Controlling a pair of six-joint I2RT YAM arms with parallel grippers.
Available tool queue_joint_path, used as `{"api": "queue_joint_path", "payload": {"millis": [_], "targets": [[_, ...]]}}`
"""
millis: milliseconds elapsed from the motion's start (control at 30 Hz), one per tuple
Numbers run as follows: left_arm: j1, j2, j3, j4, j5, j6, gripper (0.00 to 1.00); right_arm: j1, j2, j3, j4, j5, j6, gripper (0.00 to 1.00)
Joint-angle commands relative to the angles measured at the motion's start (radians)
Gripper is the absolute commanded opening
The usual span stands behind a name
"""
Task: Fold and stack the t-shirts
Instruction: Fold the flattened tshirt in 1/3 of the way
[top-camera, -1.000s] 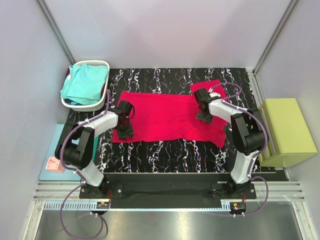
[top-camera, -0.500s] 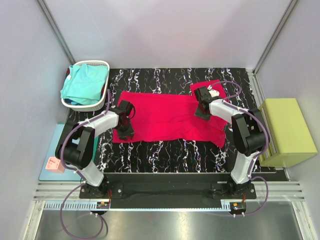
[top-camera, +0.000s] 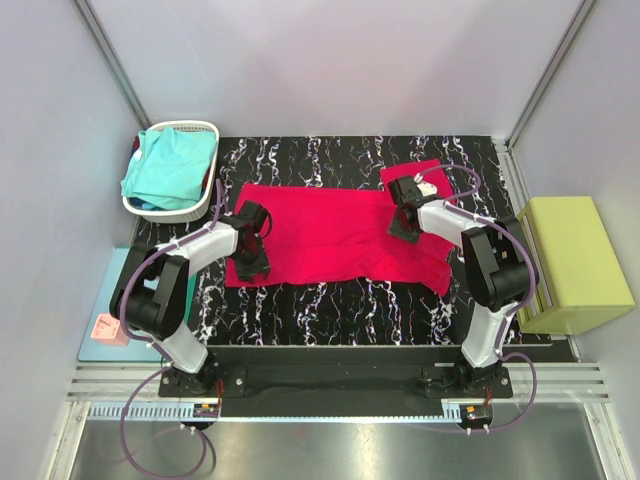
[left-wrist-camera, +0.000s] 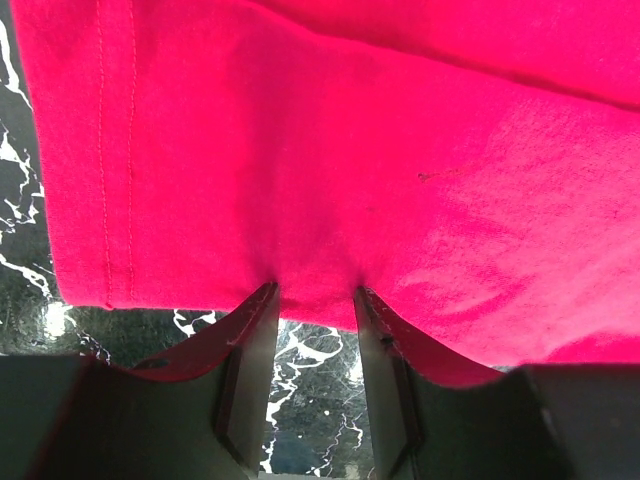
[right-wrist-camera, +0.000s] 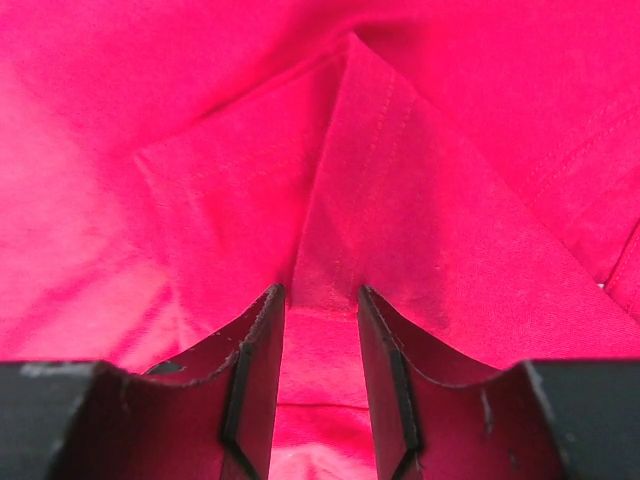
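Counter (top-camera: 330, 305): black marble-look top. White basket (top-camera: 207, 128) sits at far-L corner and holds the turquoise t-shirt (top-camera: 170, 165), crumpled in a heap that fills it and rides up over the L rim. What lies under the heap can't be seen. Crimson t-shirt (top-camera: 335, 232) is out of the basket and spread flat across mid-counter, long way L-R. One sleeve points toward the far-R corner, the other toward the R edge nearer the arms. Left gripper (top-camera: 254, 266) is down on the shirt's L end, close to its near-L corner. In the L wrist view (left-wrist-camera: 312, 300) the fingers (left-wrist-camera: 250, 330) stand apart, tips on the shirt's edge beside the stitched hem. The cloth puckers a little at the tips and bare marble shows in the gap, so nothing is clamped. Right gripper (top-camera: 403, 230) is down on the shirt's R part, by the far sleeve. In the R wrist view (right-wrist-camera: 320, 300) the fingers (right-wrist-camera: 262, 340) are parted about the same, with red cloth under and between them. A seamed fold runs toward the gap and isn't pinched shut. Off the counter's R edge is a yellow-green block (top-camera: 575, 262). Off the L edge, near corner, is a light-blue mat (top-camera: 95, 350) with a small pink item (top-camera: 105, 328) on it, too small to ID.
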Motion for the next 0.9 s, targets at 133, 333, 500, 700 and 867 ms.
{"api": "queue_joint_path", "payload": {"millis": [133,333,500,700,867], "targets": [[-0.004,-0.004,0.029,-0.008,0.018,-0.005,0.42,-0.002,0.015,-0.031,0.016,0.021,-0.001,0.39],[-0.004,-0.001,0.029,-0.008,0.018,-0.007,0.42,-0.004,0.009,-0.041,0.006,0.033,0.008,0.28],[-0.004,-0.001,0.029,-0.008,0.021,-0.008,0.42,-0.004,-0.013,-0.047,0.000,0.048,0.005,0.15],[-0.004,0.011,0.021,-0.008,0.019,-0.010,0.42,-0.004,-0.065,-0.035,-0.035,0.097,-0.002,0.08],[-0.004,0.030,0.012,-0.002,0.015,-0.016,0.41,-0.004,-0.122,-0.012,-0.073,0.157,-0.016,0.06]]}}
